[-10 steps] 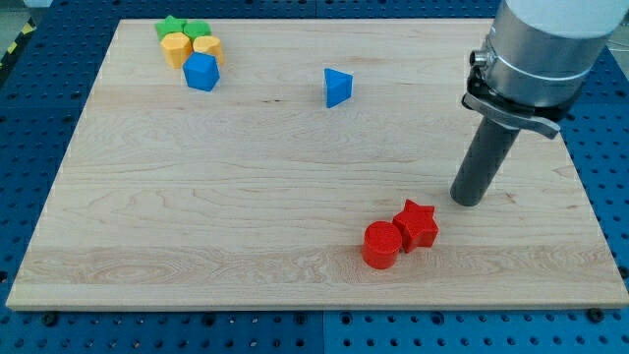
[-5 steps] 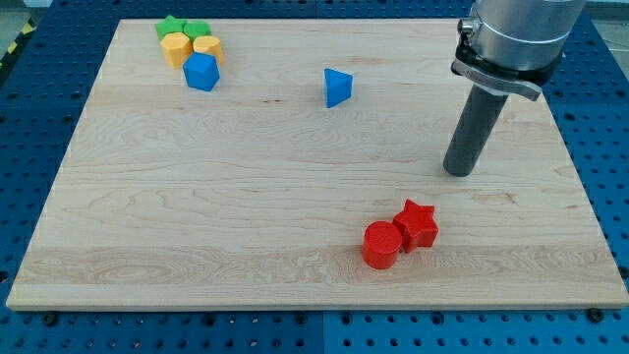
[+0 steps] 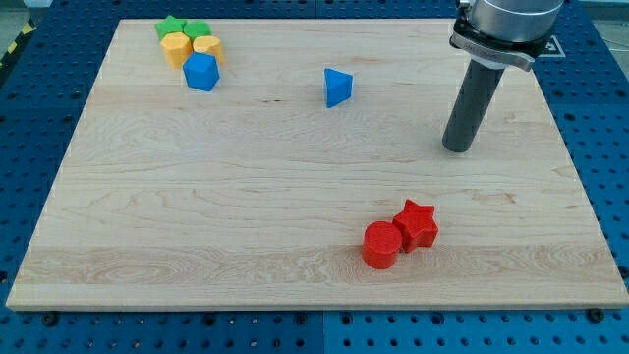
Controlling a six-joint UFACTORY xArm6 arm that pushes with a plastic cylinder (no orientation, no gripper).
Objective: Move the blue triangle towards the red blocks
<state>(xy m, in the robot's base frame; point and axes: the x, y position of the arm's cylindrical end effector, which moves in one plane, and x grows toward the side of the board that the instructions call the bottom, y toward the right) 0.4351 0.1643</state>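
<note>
On the view's right side of the wooden board, my tip rests on the bare wood, touching no block. The arm has no gripper at all, only the straight dark rod, so nothing is held or clamped. The rod rises toward the view's top right into a grey metal collar.

The blue triangle lies to the view's left of my tip and a little nearer the view's top, well apart from it. It sits alone in the upper middle of the board.

Below my tip, toward the view's bottom, the two red blocks sit together: a red star and, touching it on its lower left, a red cylinder. They are well apart from the blue triangle, with open wood between, and clear of my tip too.

Far off at the view's top left corner, a tight cluster gathers: a green star and a green block at the back, an orange block and a yellow block in front of them, and a blue block nearest the centre, touching the yellow and orange ones.

The board lies on a blue perforated table.
</note>
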